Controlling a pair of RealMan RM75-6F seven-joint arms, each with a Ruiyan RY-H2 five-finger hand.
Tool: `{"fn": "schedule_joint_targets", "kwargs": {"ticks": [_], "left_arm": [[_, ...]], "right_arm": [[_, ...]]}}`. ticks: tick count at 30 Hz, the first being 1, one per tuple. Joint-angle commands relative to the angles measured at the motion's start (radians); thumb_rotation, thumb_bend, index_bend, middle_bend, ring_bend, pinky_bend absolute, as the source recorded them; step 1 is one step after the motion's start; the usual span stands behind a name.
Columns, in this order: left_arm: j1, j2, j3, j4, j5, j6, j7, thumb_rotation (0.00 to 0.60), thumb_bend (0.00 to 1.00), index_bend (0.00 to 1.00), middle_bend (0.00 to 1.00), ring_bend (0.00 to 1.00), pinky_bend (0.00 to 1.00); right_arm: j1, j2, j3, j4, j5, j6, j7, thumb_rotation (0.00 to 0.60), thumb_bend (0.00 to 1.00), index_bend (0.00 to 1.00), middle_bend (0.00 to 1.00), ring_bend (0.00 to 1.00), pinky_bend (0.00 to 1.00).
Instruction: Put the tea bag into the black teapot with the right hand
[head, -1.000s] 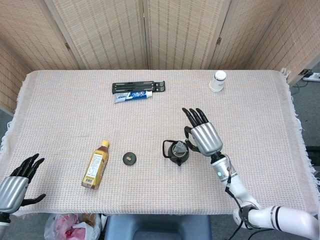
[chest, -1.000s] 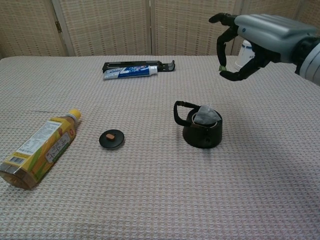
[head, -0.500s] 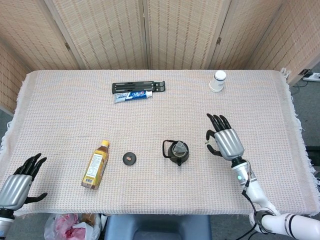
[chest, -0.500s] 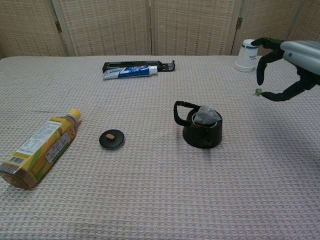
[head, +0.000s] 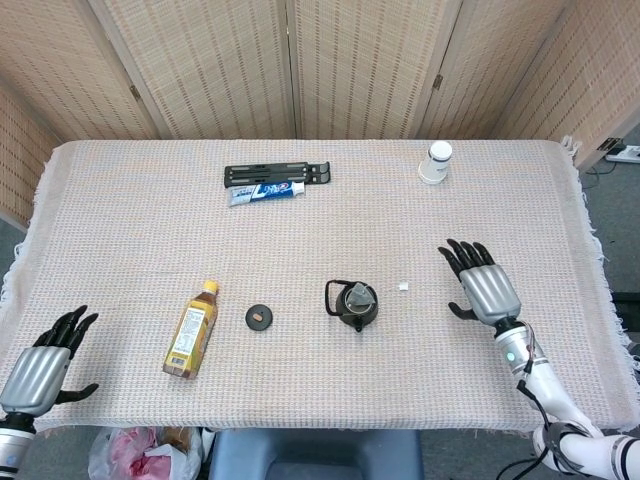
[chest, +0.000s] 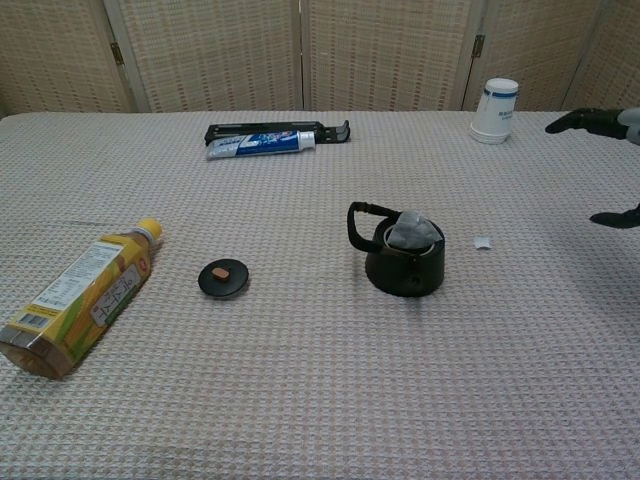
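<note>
The tea bag (chest: 408, 231) sits in the mouth of the black teapot (chest: 404, 262) mid-worktop, its small tag (chest: 482, 243) lying on the cloth just right of the pot. The right hand (head: 484, 291) hovers further right, fingers spread, holding nothing. The left hand (head: 45, 361) rests open at the near left edge.

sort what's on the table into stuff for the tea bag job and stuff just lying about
Job: teapot, tea bag in its mouth, tag on the cloth, right hand.
Lying about: lid, bottle, toothpaste, black stand, cup.
</note>
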Motion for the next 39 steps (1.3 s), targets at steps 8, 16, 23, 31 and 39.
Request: {"fn": "schedule_joint_targets", "kwargs": {"ticks": [8, 16, 23, 31, 39], "left_arm": [[0.012, 0.009, 0.003, -0.001, 0.015, 0.029, -0.016, 0.600, 0.06, 0.00, 0.00, 0.01, 0.25], [0.017, 0.014, 0.003, 0.001, 0.022, 0.044, -0.032, 0.600, 0.06, 0.00, 0.00, 0.01, 0.25], [0.014, 0.017, 0.000, 0.006, 0.021, 0.040, -0.044, 0.600, 0.06, 0.00, 0.00, 0.01, 0.25], [0.011, 0.016, 0.001, 0.004, 0.019, 0.033, -0.040, 0.600, 0.06, 0.00, 0.00, 0.01, 0.25], [0.013, 0.021, 0.006, 0.001, 0.029, 0.039, -0.050, 0.600, 0.06, 0.00, 0.00, 0.01, 0.25]], "right_arm": [[0.129, 0.197, 0.028, -0.270, 0.107, -0.240, -0.092, 0.600, 1.00, 0.00, 0.95, 0.74, 0.79], [0.359, 0.293, 0.015, -0.310, 0.422, -0.533, -0.116, 0.600, 1.00, 0.00, 0.98, 0.79, 0.84], [0.530, 0.309, -0.066, -0.366, 0.617, -0.558, -0.178, 0.600, 1.00, 0.00, 0.98, 0.79, 0.84], [0.719, 0.320, -0.179, -0.371, 0.796, -0.619, -0.176, 0.600, 1.00, 0.00, 0.98, 0.79, 0.85], [0.785, 0.233, -0.238, -0.316, 0.825, -0.610, -0.142, 0.600, 1.00, 0.00, 0.98, 0.79, 0.85]]}}
